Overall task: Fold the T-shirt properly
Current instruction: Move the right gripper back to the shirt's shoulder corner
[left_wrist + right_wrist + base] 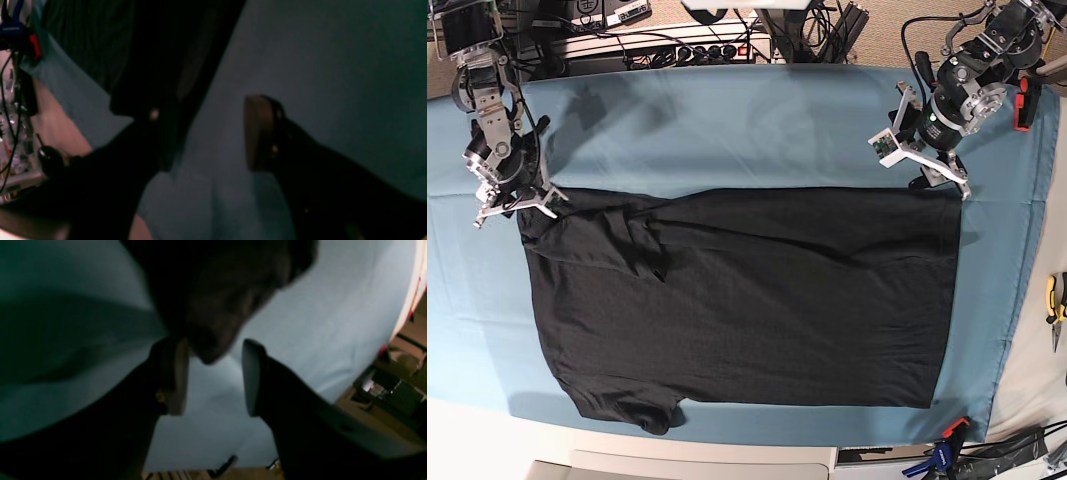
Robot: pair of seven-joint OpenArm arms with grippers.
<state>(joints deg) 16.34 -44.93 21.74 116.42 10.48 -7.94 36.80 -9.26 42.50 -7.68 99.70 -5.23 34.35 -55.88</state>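
The black T-shirt (pixel 757 300) lies spread flat on the teal table cloth (pixel 727 130), with a small fold near its left end (pixel 642 245). My right gripper (pixel 519 205) stands open at the shirt's far left corner. In the right wrist view that corner (pixel 213 306) reaches down between the tips of the open gripper (pixel 215 376), with nothing pinched. My left gripper (pixel 927 176) stands open at the shirt's far right corner. In the left wrist view the gripper (pixel 206 136) hovers over bare cloth, and the shirt's edge (pixel 150 50) runs past its left finger.
Cables and electronics (pixel 677 40) line the table's back edge. Yellow-handled pliers (pixel 1055 298) lie at the right edge, and a clamp (pixel 945 455) grips the cloth at the front right. Teal cloth surrounds the shirt on all sides.
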